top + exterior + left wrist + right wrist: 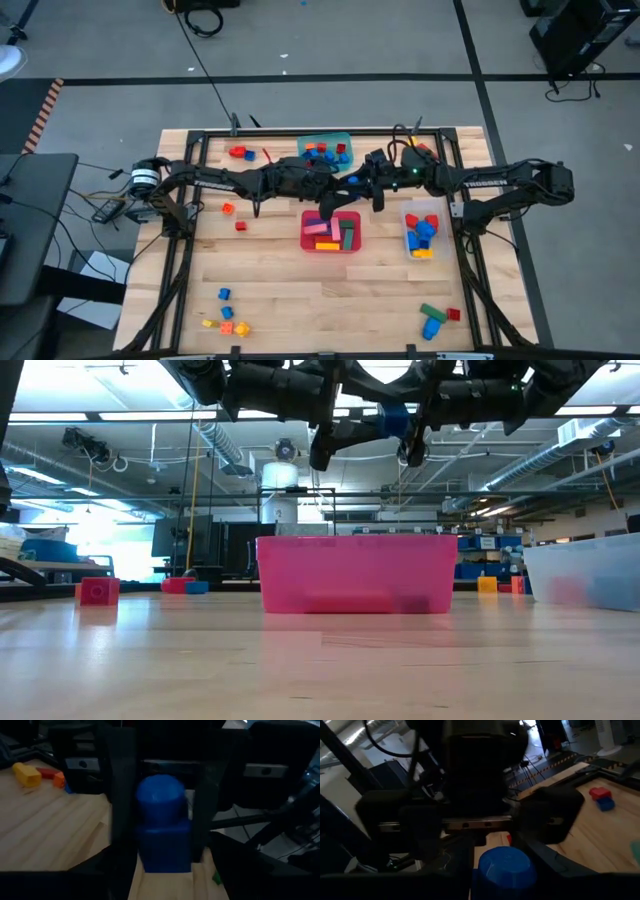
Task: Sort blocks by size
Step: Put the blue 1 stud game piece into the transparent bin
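Between both arms: one blue block (162, 827) (mid-air).

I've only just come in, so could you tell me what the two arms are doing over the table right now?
Both arms meet in mid-air above the red tub at the table's middle, passing a blue block between them. The left hand and right hand face each other, with the block between the fingers of both; which one bears it now is unclear. Sorted blocks already lie in the red tub, the clear tub and the teal tub; others are scattered on the table.
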`<state>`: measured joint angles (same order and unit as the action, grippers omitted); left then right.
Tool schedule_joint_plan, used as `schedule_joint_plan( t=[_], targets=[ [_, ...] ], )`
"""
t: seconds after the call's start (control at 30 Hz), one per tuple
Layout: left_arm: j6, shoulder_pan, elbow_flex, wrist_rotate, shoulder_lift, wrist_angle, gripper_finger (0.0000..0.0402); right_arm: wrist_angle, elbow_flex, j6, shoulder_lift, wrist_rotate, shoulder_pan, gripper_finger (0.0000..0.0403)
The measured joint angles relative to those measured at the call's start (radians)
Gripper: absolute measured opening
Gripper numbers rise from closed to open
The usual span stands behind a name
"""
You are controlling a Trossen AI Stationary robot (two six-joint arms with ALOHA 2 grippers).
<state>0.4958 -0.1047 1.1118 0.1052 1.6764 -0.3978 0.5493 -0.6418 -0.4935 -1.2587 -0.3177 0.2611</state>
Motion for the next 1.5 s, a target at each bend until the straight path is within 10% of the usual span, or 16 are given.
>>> schedule_joint_plan(
  t=[0.5, 0.87, 1.2, 1.5],
  targets=[
    [-0.018, -0.041, -0.001, 0.102, -0.02, 0.024, 0.0255, -0.119, -0.005, -0.019, 0.12, -0.072, 0.107, 0.015],
    [-0.174, -0.075, 0.0, 0.071, -0.202, 0.32, 0.0242, -1.08, -0.309, 0.103, 0.213, 0.258, 0.072, 0.015],
    [-0.237, -0.063, -0.055, -0.01, -0.385, 0.607, 0.024, -1.649, -0.335, -0.398, 0.206, 0.474, -0.131, 0.015],
    [-0.119, -0.05, -0.34, -0.011, -0.583, 0.486, 0.024, -1.685, -0.108, -0.942, 0.205, 0.501, -0.395, 0.015]
  ],
)
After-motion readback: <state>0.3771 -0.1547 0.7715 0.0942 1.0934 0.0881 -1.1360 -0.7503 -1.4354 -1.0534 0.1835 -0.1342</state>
